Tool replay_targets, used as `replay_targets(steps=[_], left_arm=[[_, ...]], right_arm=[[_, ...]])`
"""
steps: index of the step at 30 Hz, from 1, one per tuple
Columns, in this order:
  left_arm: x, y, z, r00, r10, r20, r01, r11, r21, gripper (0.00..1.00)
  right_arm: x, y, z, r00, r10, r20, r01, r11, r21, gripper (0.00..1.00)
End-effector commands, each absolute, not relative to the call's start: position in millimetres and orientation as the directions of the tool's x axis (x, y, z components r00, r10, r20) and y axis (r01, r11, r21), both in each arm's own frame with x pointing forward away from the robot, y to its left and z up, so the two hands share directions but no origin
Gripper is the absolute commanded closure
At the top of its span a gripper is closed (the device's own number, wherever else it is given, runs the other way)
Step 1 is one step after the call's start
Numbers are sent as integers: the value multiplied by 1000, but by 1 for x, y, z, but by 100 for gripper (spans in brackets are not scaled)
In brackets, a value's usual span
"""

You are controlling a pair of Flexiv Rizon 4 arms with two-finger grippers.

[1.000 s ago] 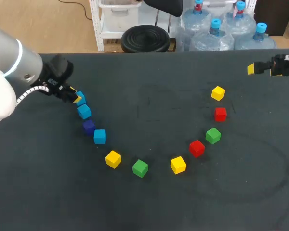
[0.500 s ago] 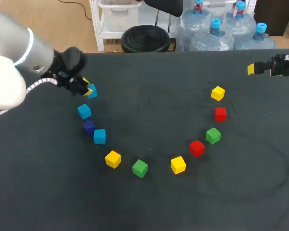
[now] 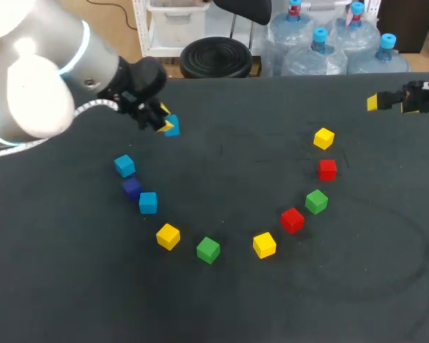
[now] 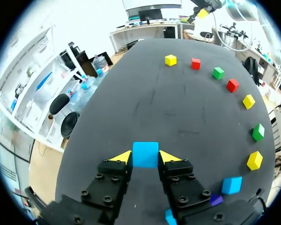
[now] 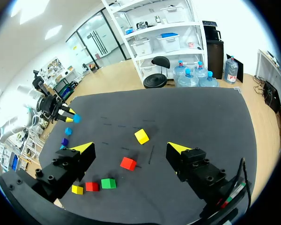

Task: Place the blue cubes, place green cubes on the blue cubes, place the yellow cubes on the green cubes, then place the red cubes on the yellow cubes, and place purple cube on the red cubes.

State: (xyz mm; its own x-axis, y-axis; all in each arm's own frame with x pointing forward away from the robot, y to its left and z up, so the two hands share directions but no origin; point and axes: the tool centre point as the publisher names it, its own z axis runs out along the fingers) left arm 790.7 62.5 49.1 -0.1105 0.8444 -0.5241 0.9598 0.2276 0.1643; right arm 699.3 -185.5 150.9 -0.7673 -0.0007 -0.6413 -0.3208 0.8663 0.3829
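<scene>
My left gripper (image 3: 166, 125) hangs above the table's far left part, shut on a blue cube (image 3: 172, 127). In the left wrist view that blue cube (image 4: 145, 154) sits squarely between the yellow tips. Two more blue cubes (image 3: 124, 166) (image 3: 148, 202) lie on the table with a purple cube (image 3: 132, 188) between them. An arc follows: yellow (image 3: 168, 236), green (image 3: 208, 249), yellow (image 3: 264, 244), red (image 3: 292, 219), green (image 3: 316, 201), red (image 3: 327, 169), yellow (image 3: 324, 138). My right gripper (image 5: 130, 148) stands open and empty high over the far right edge.
The black table (image 3: 229, 153) has bare cloth in its middle, inside the arc of cubes, and along the near side. My large left arm (image 3: 43, 78) leans in over the far left corner.
My left gripper has lifted the blue cube away from the row at the left and carried it up and to the right. The right arm has kept still.
</scene>
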Motion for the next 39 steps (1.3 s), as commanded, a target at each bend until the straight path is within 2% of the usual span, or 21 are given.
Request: replay_targets(steps=[1, 17, 30, 39], left_arm=[[797, 41, 46, -83, 849, -521, 970, 189, 154, 100], [777, -17, 34, 21, 858, -513, 993, 40, 108, 100], [759, -39, 40, -57, 835, -547, 982, 146, 120, 100], [734, -54, 34, -65, 827, -559, 981, 155, 115, 100]], right_arm=[[699, -185, 151, -767, 0, -641, -319, 867, 382, 0], [699, -185, 151, -767, 0, -641, -319, 867, 382, 0], [699, -185, 151, -767, 0, -641, -319, 867, 382, 0], [699, -185, 151, -767, 0, -641, -319, 867, 382, 0]])
